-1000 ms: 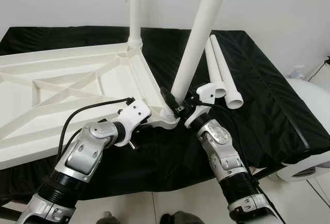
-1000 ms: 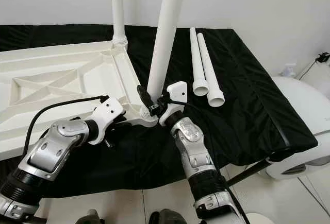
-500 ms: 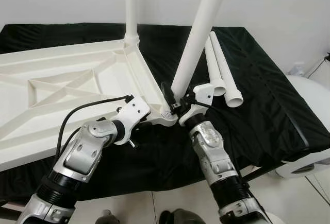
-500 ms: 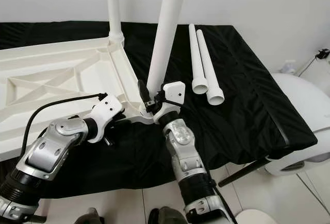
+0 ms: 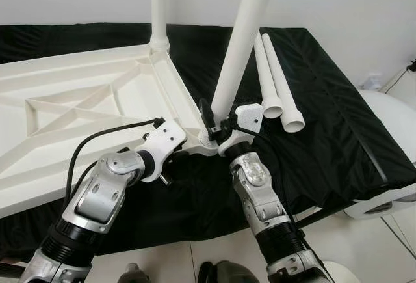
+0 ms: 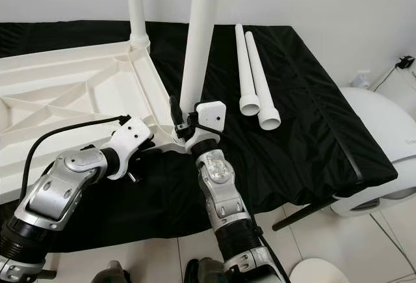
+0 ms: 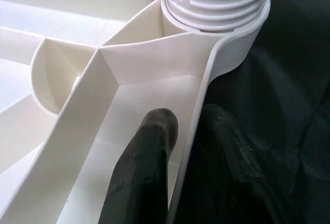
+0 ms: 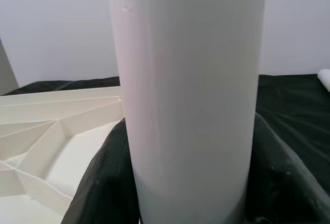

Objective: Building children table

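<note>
On black cloth (image 5: 338, 120), white ribbed tabletop (image 5: 78, 107) upside down; right pincer (image 5: 218, 127) clenched on leg (image 5: 237, 42), left pincer (image 7: 180, 147) pinching rim

The tabletop (image 5: 71, 101) is lying upside down on the cloth (image 5: 325, 101). Two legs are standing in its corners: one (image 5: 158, 10) at the far corner, one (image 5: 237, 49) at the near right corner. Right of the tabletop, two loose legs (image 5: 276, 75) are lying side by side on the cloth.
</note>
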